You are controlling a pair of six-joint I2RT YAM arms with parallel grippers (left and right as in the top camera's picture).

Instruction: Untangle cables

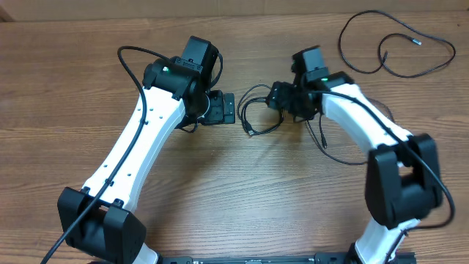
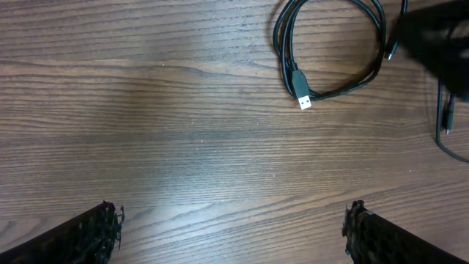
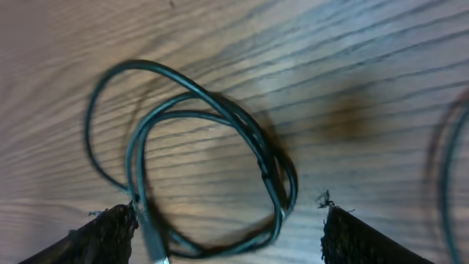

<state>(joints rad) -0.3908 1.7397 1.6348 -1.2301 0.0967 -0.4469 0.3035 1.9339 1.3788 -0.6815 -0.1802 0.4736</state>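
Both fingers of the left gripper stand spread wide with nothing between them, over the wooden table. Just right of it, at centre, lies the coiled cable in overlapping loops, plug free. The right gripper hangs over that coil, jaws apart, loops between the fingers, nothing clamped. A second cable trails under the right arm. A third cable sprawls loose at far right.

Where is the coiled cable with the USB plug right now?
In the overhead view the coiled cable lies between the left end effector and the right end effector, nearer the right.
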